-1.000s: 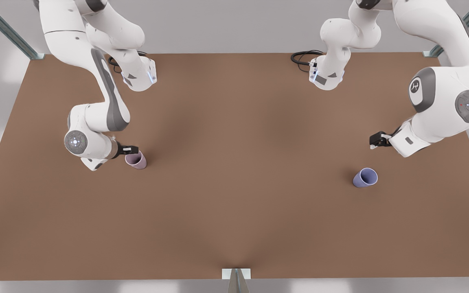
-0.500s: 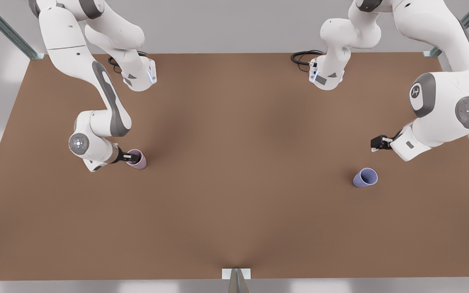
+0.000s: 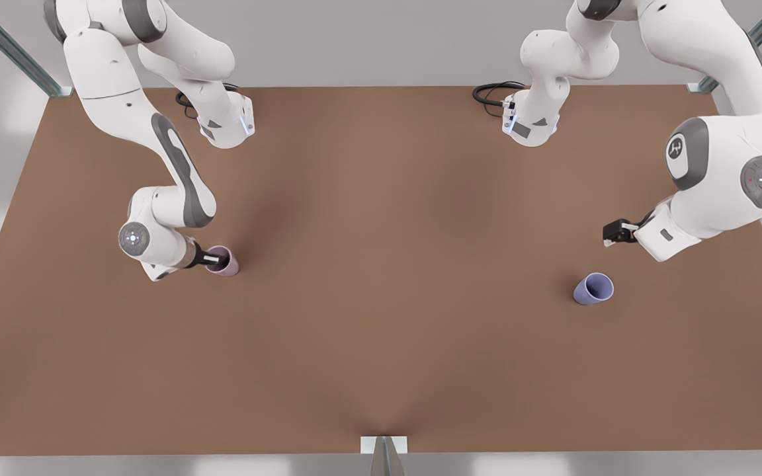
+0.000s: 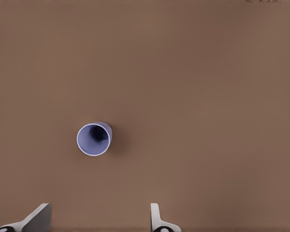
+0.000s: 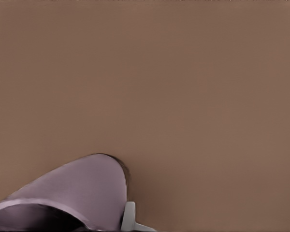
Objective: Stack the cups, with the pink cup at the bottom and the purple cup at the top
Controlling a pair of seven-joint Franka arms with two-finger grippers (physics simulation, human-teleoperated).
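The pink cup (image 3: 227, 265) stands upright on the brown table (image 3: 381, 330) toward the front view's left. My right gripper (image 3: 213, 259) is down at its rim, on the side toward the front view's left. In the right wrist view the pink cup (image 5: 82, 188) sits very close. The purple cup (image 3: 594, 289) stands upright toward the front view's right. My left gripper (image 3: 611, 233) hovers open above the table, behind the cup and apart from it. The left wrist view looks straight down into the purple cup (image 4: 94, 139), which lies ahead of the open left gripper (image 4: 97, 223).
Both arm bases (image 3: 530, 125) stand at the table's far edge with black cables (image 3: 493, 92) beside them. Metal frame posts (image 3: 17, 53) rise at the far corners. A small bracket (image 3: 384, 444) sits at the near edge's middle.
My right gripper has dropped from just above the pink cup down onto its rim. The left gripper has shifted only slightly. Neither cup has moved.
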